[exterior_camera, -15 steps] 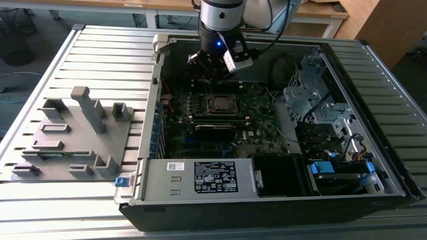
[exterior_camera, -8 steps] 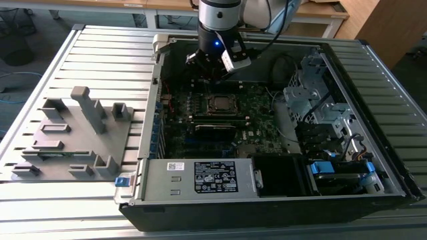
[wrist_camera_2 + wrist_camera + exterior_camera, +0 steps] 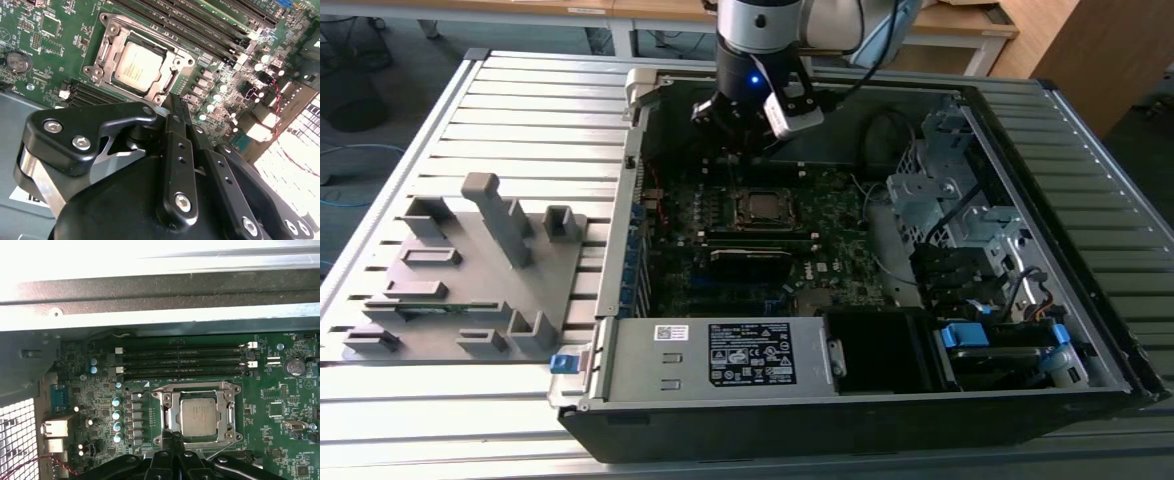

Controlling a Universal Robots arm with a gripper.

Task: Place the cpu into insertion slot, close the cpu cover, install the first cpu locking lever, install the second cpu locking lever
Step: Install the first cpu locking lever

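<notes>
Cpu (image 3: 763,207) lies flat in its socket (image 3: 175,405) on the green board, which the exterior view shows at the middle of the open computer case (image 3: 854,430). The case lies on its side on a slatted metal table (image 3: 520,110), with a grey fixture tray (image 3: 467,280) beside it at nine o'clock. Inside the case walls the board (image 3: 841,260) takes up the floor. A power supply (image 3: 720,355) closes off the six o'clock edge, and a drive cage (image 3: 947,190) stands at three o'clock, well apart from the socket. The arm (image 3: 761,30) reaches down from twelve o'clock, just inside the far case wall. Its gripper (image 3: 744,150) hangs near the socket's twelve o'clock edge.

In both wrist views the black fingers (image 3: 177,150) are pressed together at the tips with nothing between them. The tips are just beside one edge of the silver cover (image 3: 168,415); whether they touch it I cannot tell. The cover lies flat around the cpu, framing its dull metal top. Four long memory slots (image 3: 185,362) run close along the opposite edge of the socket. A row of small capacitors (image 3: 116,420) stands near a third edge, with a strip of open board between.
</notes>
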